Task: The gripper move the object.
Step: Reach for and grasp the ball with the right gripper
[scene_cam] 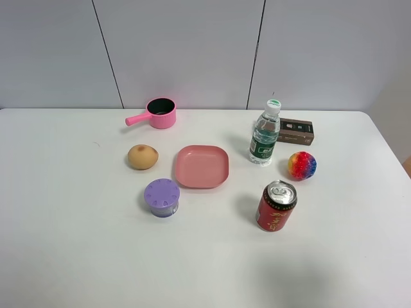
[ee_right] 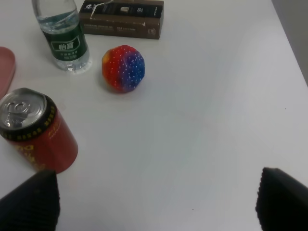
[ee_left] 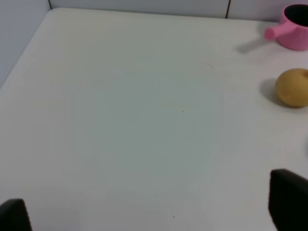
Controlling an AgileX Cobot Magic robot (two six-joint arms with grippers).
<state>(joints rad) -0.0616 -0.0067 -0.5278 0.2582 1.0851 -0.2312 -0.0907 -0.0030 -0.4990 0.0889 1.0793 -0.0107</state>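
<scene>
The right fingers [ee_right: 281, 199] are standing spread wide, gripping nothing, with bare desk [ee_right: 202, 134] lying open ahead of them and its edge running past one side. The ball [ee_right: 123, 68] is sitting well ahead of them, near the bottle [ee_right: 62, 33], box [ee_right: 122, 18] and can [ee_right: 36, 130], glittering red, yellow and blue. The left fingers [ee_left: 288, 197] are gaping too.

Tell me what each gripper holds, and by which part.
Nothing. The left gripper and right gripper are open, showing only table between their jaws; the rainbow ball lies free.
</scene>
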